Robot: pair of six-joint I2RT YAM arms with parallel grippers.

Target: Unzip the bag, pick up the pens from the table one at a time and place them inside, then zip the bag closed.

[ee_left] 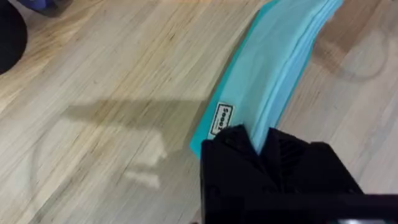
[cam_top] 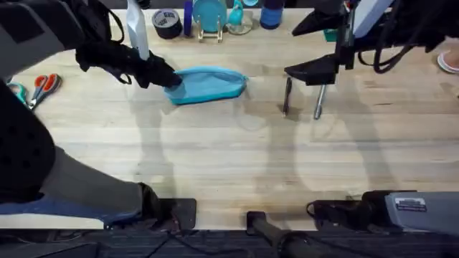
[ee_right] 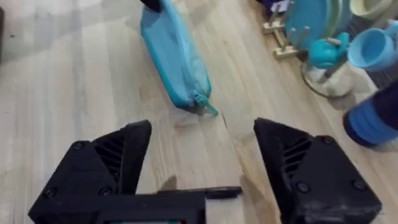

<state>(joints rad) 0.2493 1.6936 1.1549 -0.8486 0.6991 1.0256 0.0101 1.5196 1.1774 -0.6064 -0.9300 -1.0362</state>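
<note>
The light blue bag lies on the table at the back centre, its zipper shut. My left gripper is shut on the bag's left end; in the left wrist view the black fingers pinch the fabric of the bag. A black pen and a silver pen lie side by side to the right of the bag. My right gripper hovers open just above them. In the right wrist view that gripper is spread wide, facing the bag and its zipper pull, with a black pen's tip below.
Orange-handled scissors and teal-handled ones lie at the left edge. A tape roll, a round teal stand and a dark blue bottle line the back edge. The front half of the table is bare wood.
</note>
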